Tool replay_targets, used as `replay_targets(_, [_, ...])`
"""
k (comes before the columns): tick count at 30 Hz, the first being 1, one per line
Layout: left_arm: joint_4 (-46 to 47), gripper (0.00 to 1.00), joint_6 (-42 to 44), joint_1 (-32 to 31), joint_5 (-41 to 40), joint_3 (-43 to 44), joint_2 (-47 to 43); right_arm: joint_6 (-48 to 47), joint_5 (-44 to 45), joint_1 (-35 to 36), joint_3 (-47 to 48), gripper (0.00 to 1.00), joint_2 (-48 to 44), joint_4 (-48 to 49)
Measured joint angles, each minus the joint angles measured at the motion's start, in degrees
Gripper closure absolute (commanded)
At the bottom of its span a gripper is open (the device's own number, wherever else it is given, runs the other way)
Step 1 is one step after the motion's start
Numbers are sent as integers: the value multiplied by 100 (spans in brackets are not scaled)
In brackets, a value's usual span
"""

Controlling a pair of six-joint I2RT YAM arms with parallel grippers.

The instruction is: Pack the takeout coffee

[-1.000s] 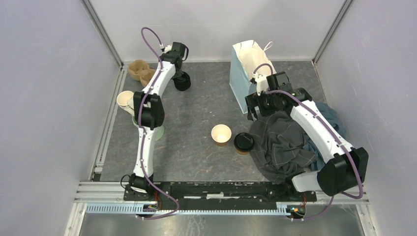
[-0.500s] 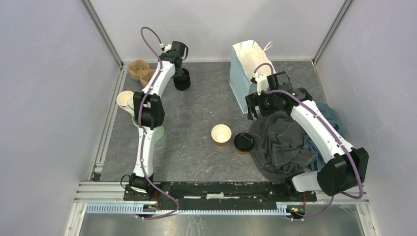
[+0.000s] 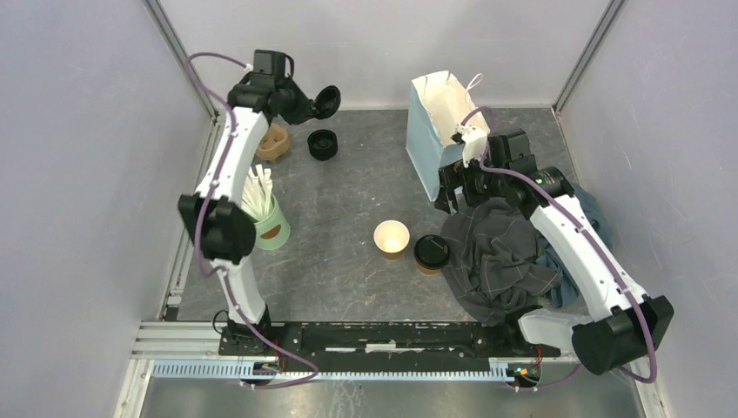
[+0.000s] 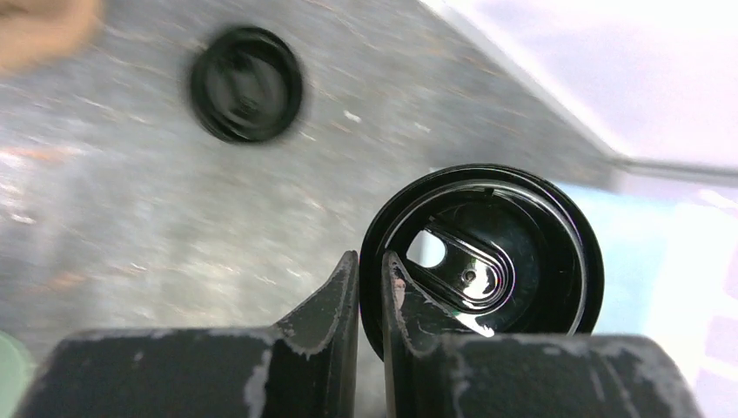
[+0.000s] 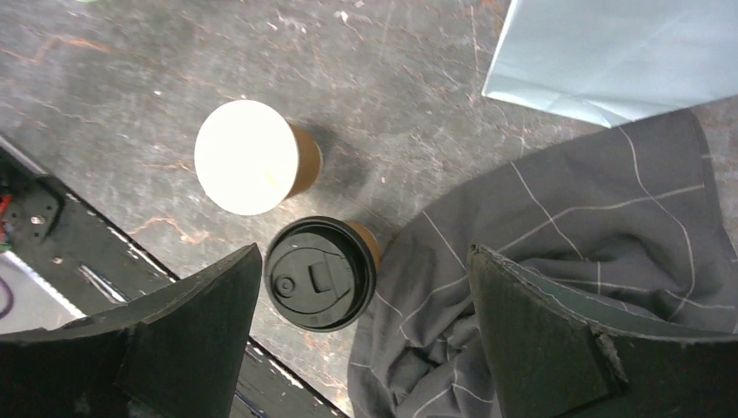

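While aloft, lid (image 4: 483,252) in end effector (image 4: 370,261)

I see a pale blue paper bag (image 3: 424,148) standing open at the back of the counter (image 3: 348,209), with a grey checked cloth (image 3: 496,257) heaped just before it, rightward. On the left side a green cup (image 3: 271,228) of white sticks (image 3: 258,187) stands near the edge, with a brown cup carrier (image 3: 274,142) and a stack of black lids (image 3: 322,144) behind it.
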Motion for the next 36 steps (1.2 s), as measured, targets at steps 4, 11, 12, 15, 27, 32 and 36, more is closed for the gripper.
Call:
replay_targets(4, [1141, 91, -1060, -17, 1578, -1622, -1427, 313, -402, 0, -13, 4, -243, 328])
replay_targets(11, [3969, 94, -3276, -629, 3351, -3987, -2516, 1888, -1659, 0, -442, 2, -503, 2494])
replay_targets(12, [4297, 94, -3486, -748, 3460, -4172, -2553, 2271, -1829, 0, -529, 2, -505, 2975])
replay_targets(15, [5073, 95, -4006, -1141, 3716, -4603, -2634, 3121, -2120, 0, -584, 2, -435, 4063])
replay_targets(27, [6314, 98, -4634, -1810, 3976, -4970, -2850, 4697, -1912, 0, -577, 2, -323, 5639])
replay_targets(32, [6443, 98, -4756, -1915, 3978, -5071, -2850, 4900, -1738, 0, -577, 2, -323, 5702])
replay_targets(36, [6505, 98, -4806, -1969, 3980, -5104, -2850, 5010, -1628, 0, -592, 4, -323, 5742])
